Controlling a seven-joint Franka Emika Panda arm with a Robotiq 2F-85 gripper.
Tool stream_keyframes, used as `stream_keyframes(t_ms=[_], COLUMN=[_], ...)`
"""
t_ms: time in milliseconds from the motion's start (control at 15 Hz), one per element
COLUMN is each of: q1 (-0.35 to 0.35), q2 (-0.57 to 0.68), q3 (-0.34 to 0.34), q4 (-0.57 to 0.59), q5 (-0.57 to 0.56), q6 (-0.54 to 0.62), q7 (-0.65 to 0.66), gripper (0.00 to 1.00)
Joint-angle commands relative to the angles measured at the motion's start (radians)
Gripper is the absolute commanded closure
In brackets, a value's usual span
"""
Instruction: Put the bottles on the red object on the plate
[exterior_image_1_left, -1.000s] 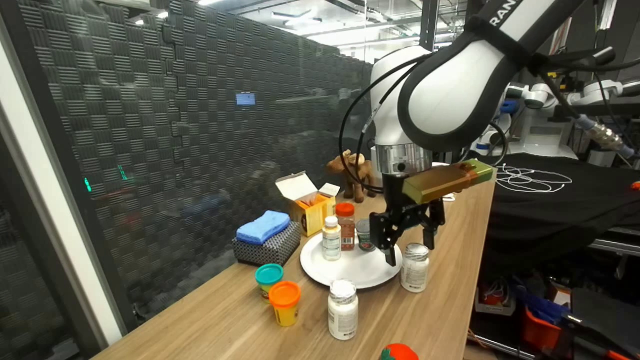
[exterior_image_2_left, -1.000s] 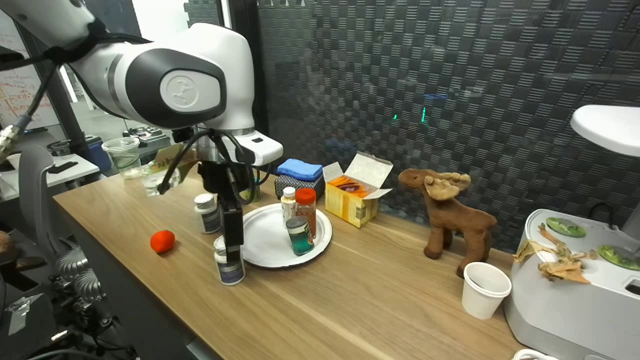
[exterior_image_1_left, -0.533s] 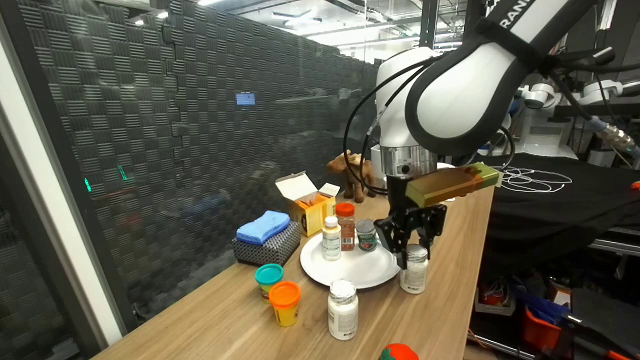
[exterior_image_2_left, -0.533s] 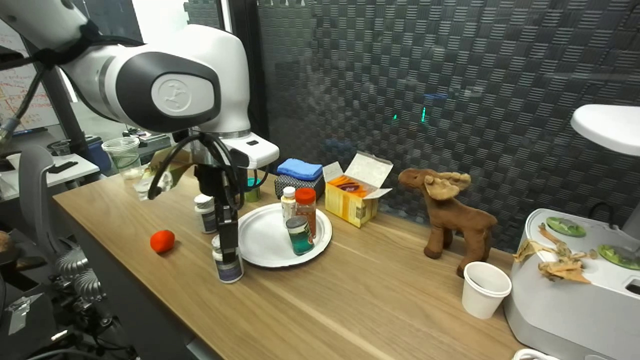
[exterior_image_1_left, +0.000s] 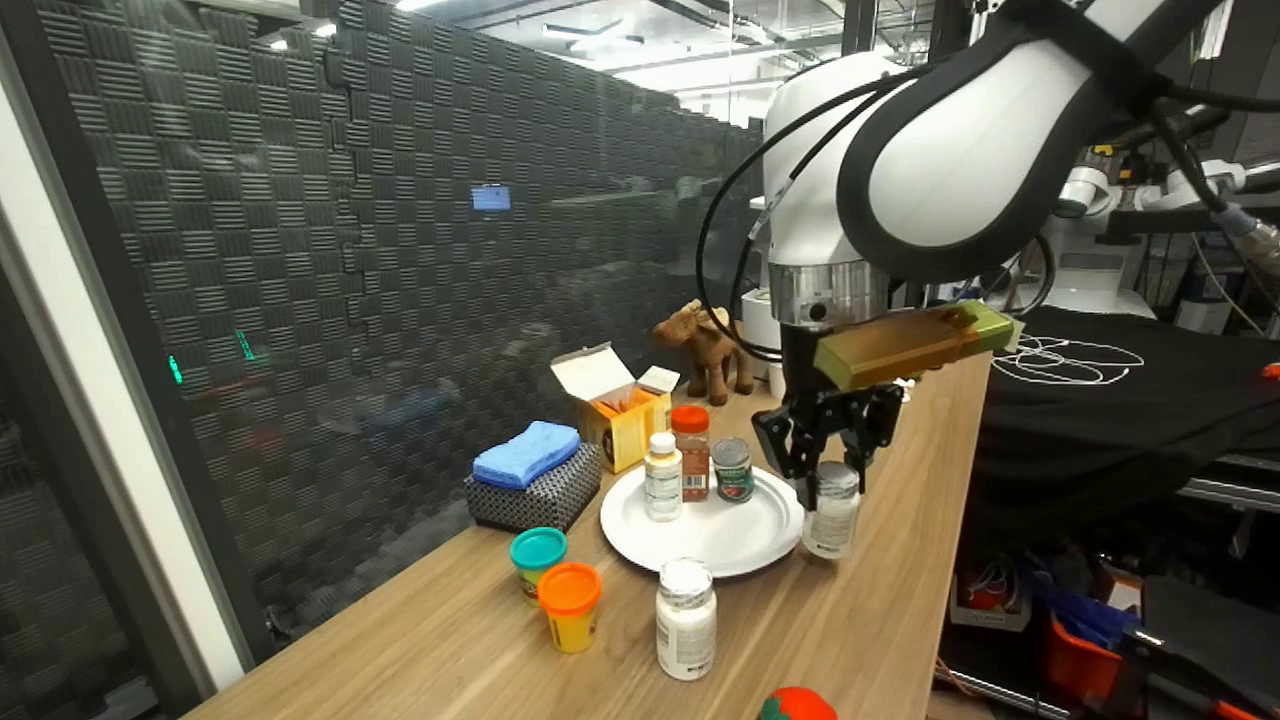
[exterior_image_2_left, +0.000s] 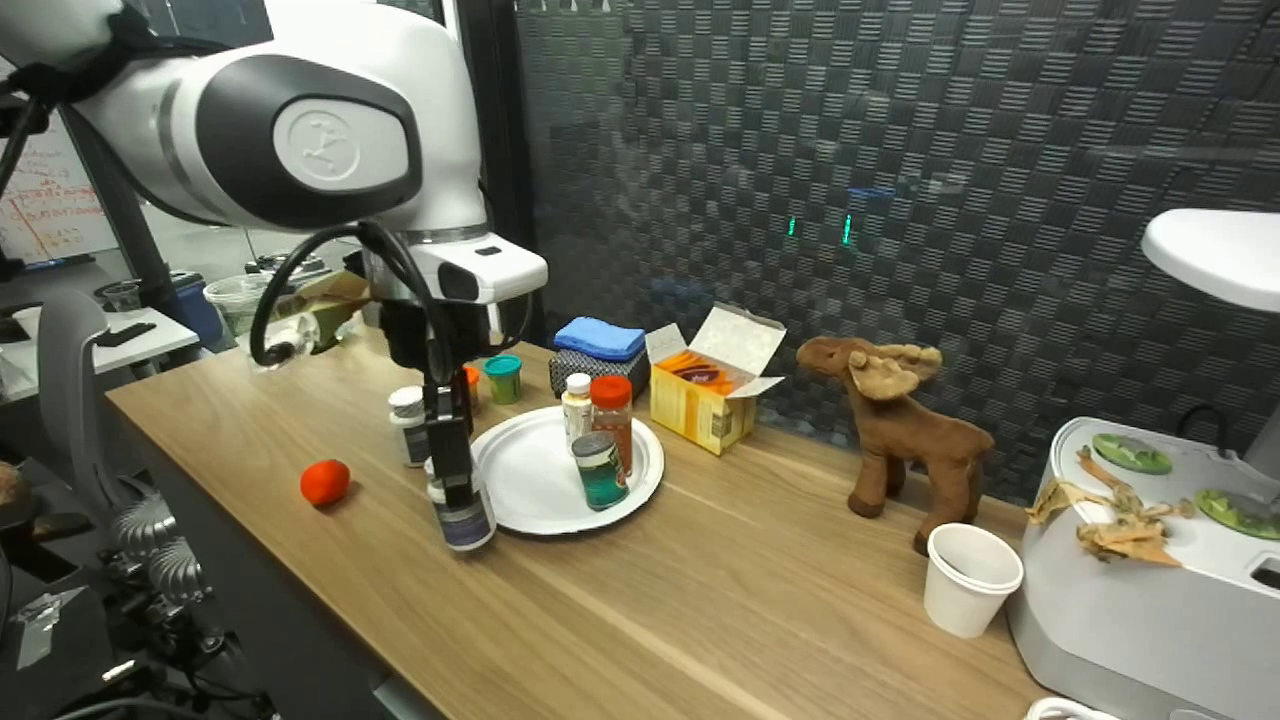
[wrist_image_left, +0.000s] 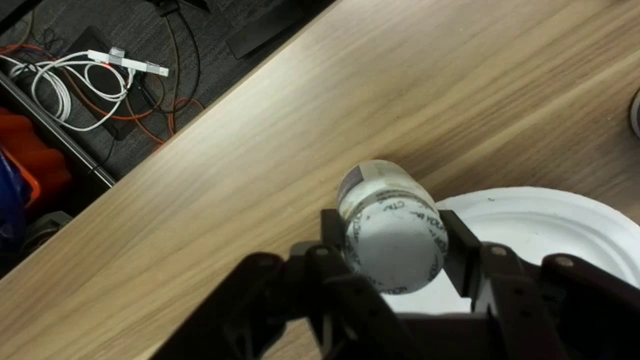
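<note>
Gripping a white bottle (exterior_image_1_left: 831, 528) by its upper end, the gripper (wrist_image_left: 392, 235) has its two fingers (wrist_image_left: 460, 250) pressed against opposite sides of it, as near together as its width allows. The bottle tilts slightly, just beside the plate (exterior_image_1_left: 700, 548); dark print circles the edge of its cap (wrist_image_left: 397, 245) in the wrist view, where odd capitals such as T and R show but whole words cannot be made out. A second white bottle (exterior_image_1_left: 686, 630) stands upright on the wooden table (exterior_image_1_left: 430, 640) near the plate, the print on its pale label too fine to read. On the plate stand a white-capped bottle (exterior_image_1_left: 663, 488) with tiny label lettering, a red-lidded jar (exterior_image_1_left: 692, 455) bearing a striped white patch like a barcode, and a green-labelled container (exterior_image_2_left: 602, 482) whose wording is blurred. A red tomato-like object (exterior_image_2_left: 325, 483) lies on the table, apart from the plate. An embossed emblem (exterior_image_2_left: 325, 148) marks the robot arm (exterior_image_2_left: 240, 150) in an exterior view, and red handwriting on a whiteboard (exterior_image_2_left: 50, 215) there is illegible.
</note>
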Motion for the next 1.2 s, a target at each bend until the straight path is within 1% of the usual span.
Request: stream_keyframes(t_ms=[0,333,733,933,1133], q1=[-0.004,-0.014,-0.015,-0.013,-0.008], q2=[-0.020,0.076,0.229,0.274,0.307], q3=[0.001,-0.002,-0.004,-0.007,-0.012], q4=[0.066,0.215,0.405,0.460,0.499], q5=[-0.055,-0.009,0.069,0.083,0.077], q6=[-0.072,-0.130,-0.229,-0.271,-0.289], q7=[0.021,-0.076,-0.246,-0.295,-0.309], gripper=[0.74,0.74,0.74,0.74,0.74])
